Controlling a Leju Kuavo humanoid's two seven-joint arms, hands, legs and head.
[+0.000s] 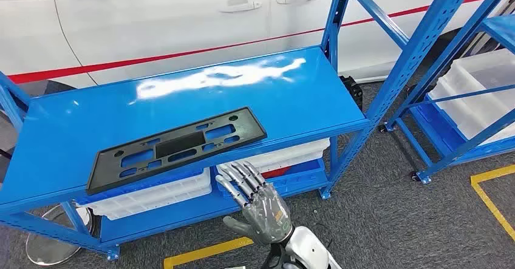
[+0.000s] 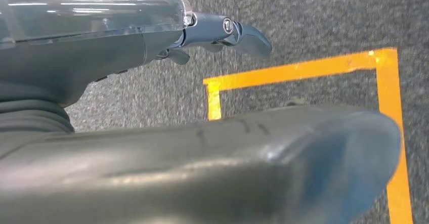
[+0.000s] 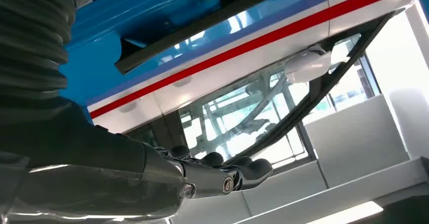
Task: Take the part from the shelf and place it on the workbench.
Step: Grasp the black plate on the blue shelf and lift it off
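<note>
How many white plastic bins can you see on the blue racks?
3: two under the black part on the near rack, one left and one right; one on the rack at right, behind a blue bar. More may be hidden.

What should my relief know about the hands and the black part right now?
Right hand: raised below the front edge of the blue shelf, fingers spread, holding nothing.
Left hand: hanging over grey floor with orange tape, holding nothing.
Black part: lying flat on the shelf near its front edge, untouched.
Done: nothing yet.
Left: grip the part, lift it, carry it to the workbench.
</note>
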